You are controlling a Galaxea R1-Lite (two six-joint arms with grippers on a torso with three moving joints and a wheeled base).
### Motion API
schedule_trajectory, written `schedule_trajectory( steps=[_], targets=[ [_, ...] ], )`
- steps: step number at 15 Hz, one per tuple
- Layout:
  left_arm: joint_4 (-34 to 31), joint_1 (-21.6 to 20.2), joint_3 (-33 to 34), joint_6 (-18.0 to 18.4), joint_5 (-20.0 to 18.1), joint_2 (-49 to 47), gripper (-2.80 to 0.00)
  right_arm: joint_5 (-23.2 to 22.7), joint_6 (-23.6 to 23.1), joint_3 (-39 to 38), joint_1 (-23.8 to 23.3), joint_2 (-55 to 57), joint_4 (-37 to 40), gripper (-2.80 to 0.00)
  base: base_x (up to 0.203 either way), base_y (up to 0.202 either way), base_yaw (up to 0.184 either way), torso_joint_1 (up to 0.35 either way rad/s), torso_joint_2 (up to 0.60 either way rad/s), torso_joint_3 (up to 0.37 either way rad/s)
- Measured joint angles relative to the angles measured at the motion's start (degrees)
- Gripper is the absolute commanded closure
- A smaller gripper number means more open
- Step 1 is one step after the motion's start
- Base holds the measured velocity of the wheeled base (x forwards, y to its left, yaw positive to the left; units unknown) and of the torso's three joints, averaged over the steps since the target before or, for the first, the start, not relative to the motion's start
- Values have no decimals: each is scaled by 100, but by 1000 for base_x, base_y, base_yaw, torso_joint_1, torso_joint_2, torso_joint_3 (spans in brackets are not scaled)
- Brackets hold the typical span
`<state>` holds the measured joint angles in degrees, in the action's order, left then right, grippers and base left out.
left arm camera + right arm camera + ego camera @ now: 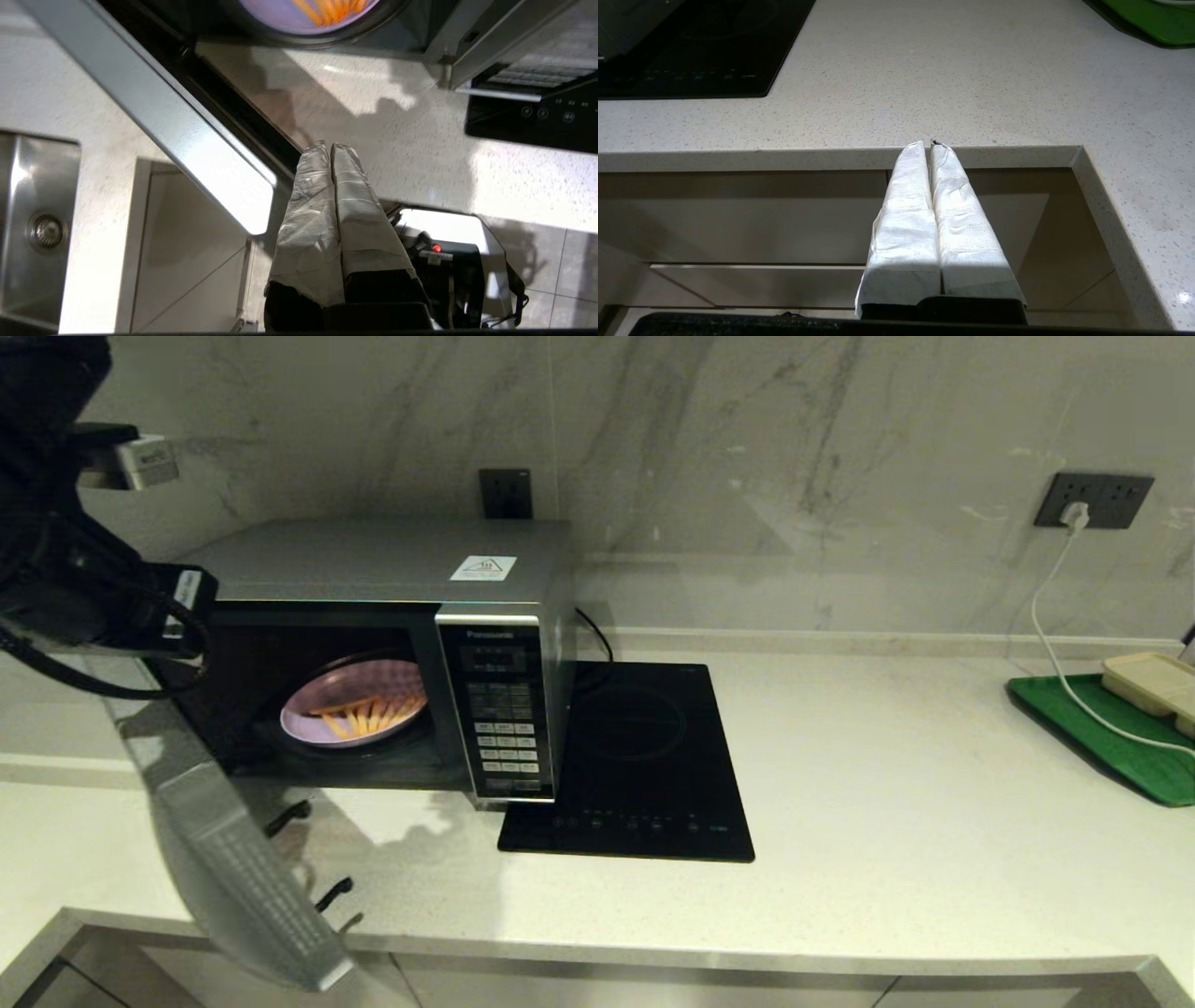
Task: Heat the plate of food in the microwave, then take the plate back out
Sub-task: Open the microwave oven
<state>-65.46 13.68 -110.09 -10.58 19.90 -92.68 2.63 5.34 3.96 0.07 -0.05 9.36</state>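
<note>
The silver-grey microwave (392,560) stands at the counter's back left with its door (243,887) swung wide open toward me. Inside, lit, sits the lilac plate (355,705) with orange-yellow fries (369,714); the plate's rim (289,14) also shows in the left wrist view. My left arm (75,588) reaches in from the upper left. My left gripper (329,145) is shut and holds nothing, hovering over the counter just beside the door's inner edge (187,135), in front of the cavity. My right gripper (927,143) is shut and empty, parked above the counter's front edge.
A flat black induction cooktop (644,756) lies right of the microwave. At the far right a green tray (1102,737) carries a beige container (1153,681), with a white cable (1055,635) running to a wall socket. A steel sink (32,224) lies left of the door.
</note>
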Motion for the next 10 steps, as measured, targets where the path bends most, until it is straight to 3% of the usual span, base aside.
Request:
schedule_trajectory(
  steps=[3,6,8,10],
  targets=[
    [-12,205,99,-184,6,191,0,0,-2,0,0,2,-2,0,0,0,0,0,0,0],
    [-1,738,119,-696,-89,188,0,1,1,0,0,0,0,0,0,0,0,0,0,0],
    [-1,1012,196,-1006,-507,106,0,1,-1,0,0,1,0,0,0,0,0,0,0,0],
    [81,1163,447,-1060,-1030,30,0,-1,-2,0,0,0,0,0,0,0,0,0,0,0]
  ],
)
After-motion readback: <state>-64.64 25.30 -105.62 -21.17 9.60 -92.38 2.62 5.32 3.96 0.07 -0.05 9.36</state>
